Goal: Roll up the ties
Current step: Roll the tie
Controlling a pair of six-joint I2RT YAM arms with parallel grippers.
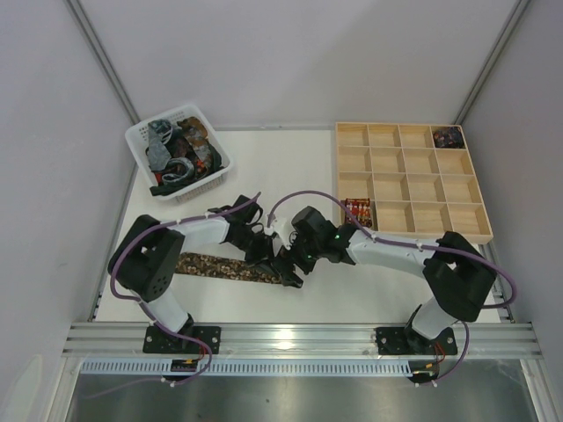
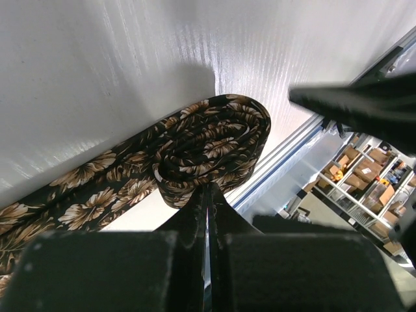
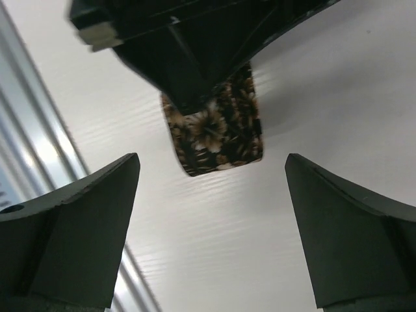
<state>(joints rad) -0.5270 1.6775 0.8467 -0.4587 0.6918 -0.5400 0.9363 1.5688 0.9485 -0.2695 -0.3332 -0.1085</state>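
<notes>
The dark brown fabric necktie with a tan floral print (image 1: 215,265) lies flat along the near edge of the white tabletop (image 1: 290,167), left of the middle. Its right-hand end is wound into a loose oval roll (image 2: 214,140) (only a few turns so far). The left gripper (image 2: 207,195) has its fingers pressed together at the roll's rim, apparently nipping a fold, though the tight wrist view leaves that uncertain. The right gripper (image 3: 209,162) hovers over the roll, fingers spread wide to either side, touching nothing. To do this well, I'd say the right one should close squarely across the roll's flanks before the left lets go. It should then turn toward the flat tail, keeping the edges aligned and the turns snug.
</notes>
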